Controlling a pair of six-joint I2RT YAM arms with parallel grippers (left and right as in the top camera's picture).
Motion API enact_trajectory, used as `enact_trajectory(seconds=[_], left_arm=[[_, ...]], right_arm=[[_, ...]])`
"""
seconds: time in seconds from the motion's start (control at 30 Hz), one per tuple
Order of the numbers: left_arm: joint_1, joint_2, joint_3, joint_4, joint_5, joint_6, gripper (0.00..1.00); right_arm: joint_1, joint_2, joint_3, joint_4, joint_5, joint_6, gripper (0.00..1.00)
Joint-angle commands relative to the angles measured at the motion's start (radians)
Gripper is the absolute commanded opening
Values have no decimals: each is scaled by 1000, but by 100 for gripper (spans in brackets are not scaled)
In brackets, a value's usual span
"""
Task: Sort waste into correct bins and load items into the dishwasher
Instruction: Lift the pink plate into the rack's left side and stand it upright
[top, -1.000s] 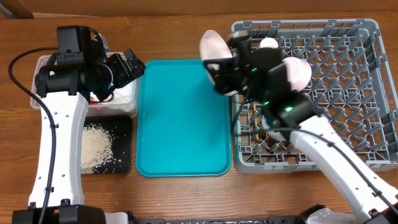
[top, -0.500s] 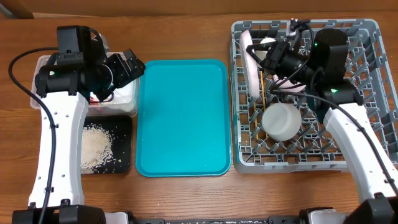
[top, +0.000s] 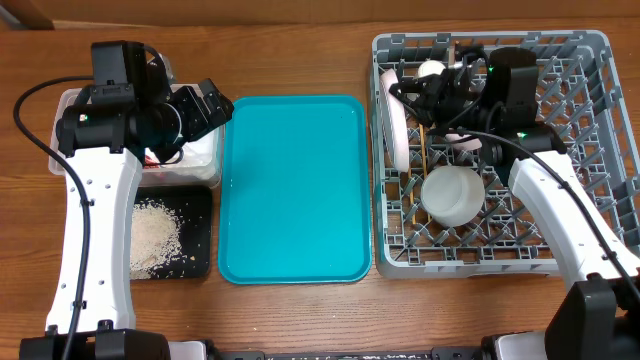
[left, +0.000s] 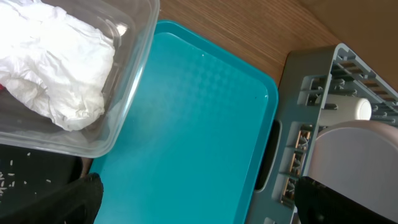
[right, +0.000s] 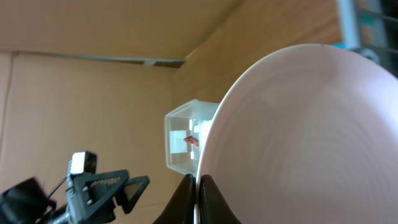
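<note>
At the rack's (top: 480, 266) wall beside the tray (top: 290, 180), the plate (top: 398, 135) stood on edge along it, pinched in the right gripper (right: 198, 190).

The table (top: 300, 50) is of brown wood with a visible grain, and four things lie directly on it. At the left stands a clear tub (top: 212, 165), and a black tray (top: 198, 215) lies against its near edge. A teal tray (top: 290, 190) lies in the middle, just beside both. A grey dish rack (top: 585, 40) stands at the right, close to the teal tray.
</note>
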Motion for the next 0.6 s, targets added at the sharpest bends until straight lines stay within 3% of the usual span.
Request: enact_trajectory(seconds=[0.0, 0.23, 0.3, 0.57], left_arm=[[0, -7, 25, 1, 9, 8, 100], [0, -6, 25, 1, 9, 8, 100], [0, -7, 25, 1, 9, 8, 100], [0, -7, 25, 1, 9, 8, 100]], right_arm=[[-24, -1, 14, -34, 74, 7, 4], [-104, -1, 14, -97, 100, -101, 4], [-128, -1, 14, -123, 106, -175, 15], [-176, -1, 14, -230, 258, -352, 36]])
